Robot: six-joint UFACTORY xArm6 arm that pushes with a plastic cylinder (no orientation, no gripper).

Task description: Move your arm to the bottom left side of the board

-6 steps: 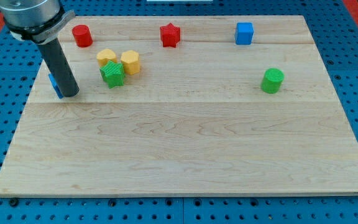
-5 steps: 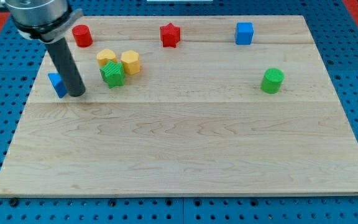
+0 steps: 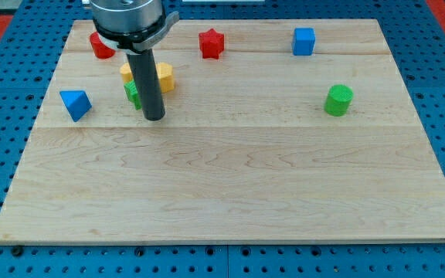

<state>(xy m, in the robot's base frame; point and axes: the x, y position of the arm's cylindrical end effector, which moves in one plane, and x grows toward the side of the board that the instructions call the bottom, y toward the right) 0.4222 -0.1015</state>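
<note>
My tip [image 3: 154, 117] rests on the wooden board [image 3: 230, 177] in its upper left part. The rod stands in front of a green block [image 3: 132, 93], which it partly hides, just to the tip's upper left. Two yellow blocks sit behind the rod, one [image 3: 128, 73] on its left and one [image 3: 164, 76] on its right. A blue triangular block [image 3: 75, 103] lies to the tip's left near the board's left edge.
A red cylinder [image 3: 99, 46] sits at the top left, partly behind the arm. A red star [image 3: 211, 43] is at the top middle, a blue cube [image 3: 304, 41] at the top right, and a green cylinder [image 3: 337, 100] at the right.
The tip has moved to the view's right, from beside the blue triangular block to in front of the green block. The blue block now shows in full. No block has visibly moved.
</note>
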